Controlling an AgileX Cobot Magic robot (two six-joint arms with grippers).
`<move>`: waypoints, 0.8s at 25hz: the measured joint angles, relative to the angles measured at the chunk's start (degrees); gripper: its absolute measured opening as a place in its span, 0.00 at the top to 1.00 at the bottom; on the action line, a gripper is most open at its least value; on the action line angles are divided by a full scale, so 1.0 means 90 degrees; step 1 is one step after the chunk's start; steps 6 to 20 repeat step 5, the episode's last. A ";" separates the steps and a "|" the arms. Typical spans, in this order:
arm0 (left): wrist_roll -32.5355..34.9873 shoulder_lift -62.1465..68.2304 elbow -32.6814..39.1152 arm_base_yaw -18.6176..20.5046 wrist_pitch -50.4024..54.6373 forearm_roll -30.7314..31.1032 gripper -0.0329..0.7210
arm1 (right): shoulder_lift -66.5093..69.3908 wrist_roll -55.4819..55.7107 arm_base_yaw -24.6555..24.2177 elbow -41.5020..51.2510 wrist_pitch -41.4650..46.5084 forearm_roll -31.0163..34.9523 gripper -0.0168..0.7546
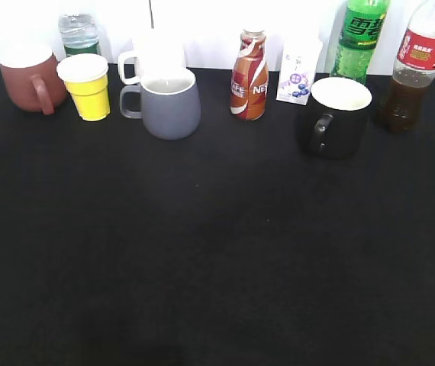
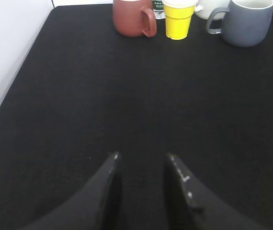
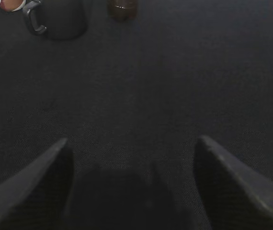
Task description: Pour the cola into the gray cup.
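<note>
The cola bottle [image 1: 416,72], clear plastic with a red label and dark drink, stands at the far right back of the black table; its base shows in the right wrist view [image 3: 122,8]. The gray cup [image 1: 169,104] stands left of centre at the back, handle to the left; it also shows in the left wrist view [image 2: 245,21]. My left gripper [image 2: 142,155] is open and empty above bare table. My right gripper [image 3: 131,141] is wide open and empty, well short of the bottle. Neither gripper shows in the exterior view.
Along the back stand a brown mug [image 1: 27,78], a yellow paper cup [image 1: 88,86], a white mug [image 1: 156,55], a Nescafe bottle [image 1: 249,76], a small carton [image 1: 298,72], a black mug [image 1: 335,116], a green soda bottle [image 1: 359,38] and a water bottle [image 1: 78,34].
</note>
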 joint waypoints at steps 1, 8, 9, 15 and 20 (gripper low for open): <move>0.0000 0.0000 0.0000 0.0000 0.0000 0.0058 0.65 | 0.0000 0.0000 0.0000 0.0000 0.0000 0.0000 0.21; 0.0000 0.0000 0.0000 0.0000 0.0000 0.0058 0.65 | 0.0000 0.0000 0.0000 0.0000 0.0000 0.0000 0.21; 0.0000 0.0000 0.0000 0.0000 0.0000 0.0058 0.65 | 0.0000 0.0000 0.0000 0.0000 0.0000 0.0000 0.21; 0.0000 0.0000 0.0000 0.0000 0.0000 0.0058 0.65 | 0.0000 0.0000 0.0000 0.0000 0.0000 0.0000 0.21; 0.0000 0.0000 0.0000 0.0000 0.0000 0.0058 0.65 | 0.0000 0.0000 0.0000 0.0000 0.0000 0.0000 0.21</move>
